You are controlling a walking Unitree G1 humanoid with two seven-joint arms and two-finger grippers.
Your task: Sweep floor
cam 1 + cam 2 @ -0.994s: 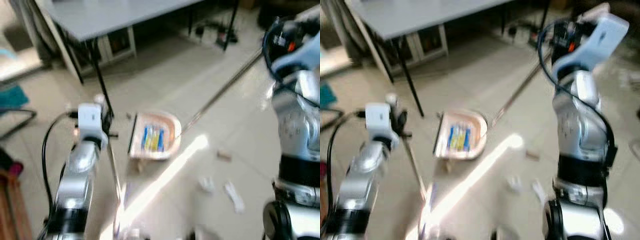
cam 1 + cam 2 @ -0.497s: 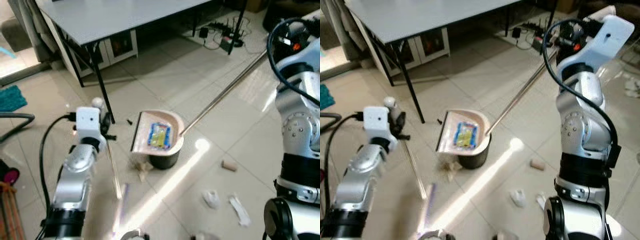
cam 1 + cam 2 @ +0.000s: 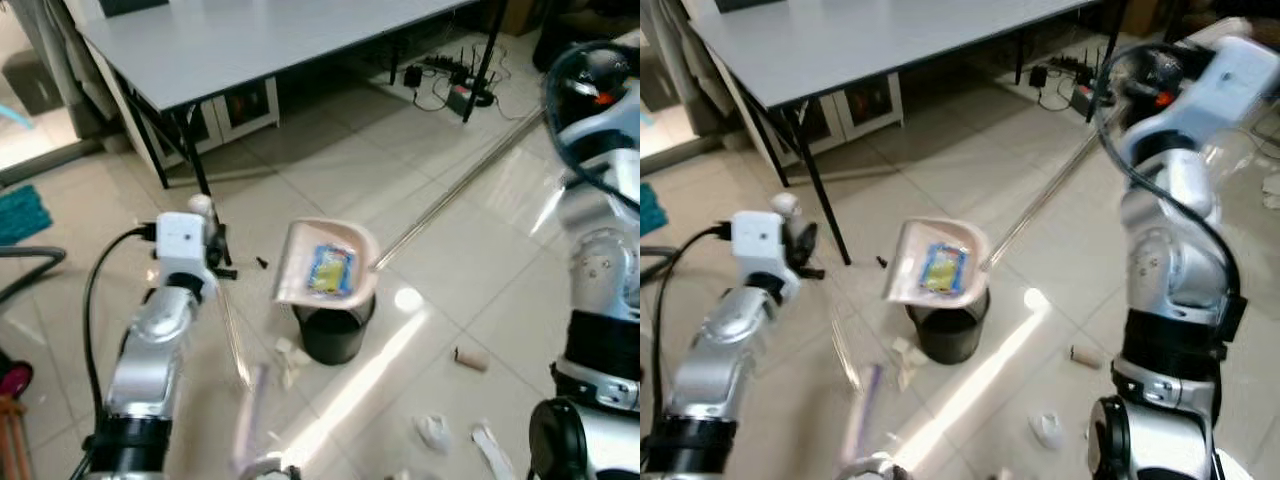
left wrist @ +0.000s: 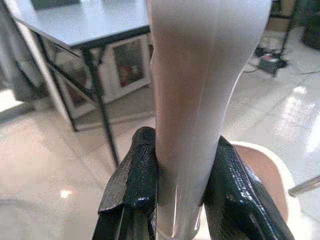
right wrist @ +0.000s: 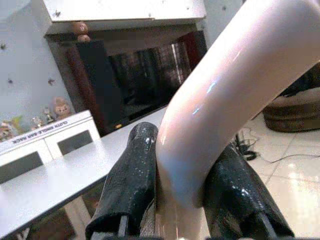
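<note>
The pink dustpan (image 3: 327, 265) hangs tilted just above the mouth of a small black waste bin (image 3: 334, 335) that stands on the tiled floor (image 3: 330, 160). A blue-and-yellow wrapper (image 3: 331, 268) lies on the pan's inner face. From the pan's rim a long metal handle (image 3: 460, 185) runs up and to the robot's right, ending in a glossy pink grip. The right end effector (image 5: 175, 180) is clamped on that grip — its two black fingers (image 5: 131, 175) press against either side of the curved pink tube.

The left end effector (image 4: 181, 175) is closed around a pale, smooth broom handle (image 4: 200, 100), with a black finger on each side of it. In the head views a thin shaft (image 3: 232, 330) slants down from the left wrist toward the floor beside the bin; its lower end is blurred.

A crumpled scrap of paper (image 3: 290, 358) lies on the floor just beside the bin. Farther to the right lie a small cardboard tube (image 3: 468, 358) and, near the bottom edge, white crumpled bits (image 3: 435, 432). A patch of sunlight streaks across the tiles next to the bin.

Behind the bin stands a grey table (image 3: 250, 40) on black legs, with a low white cabinet under it. A power strip with cables (image 3: 465, 90) lies on the floor at the back right.
</note>
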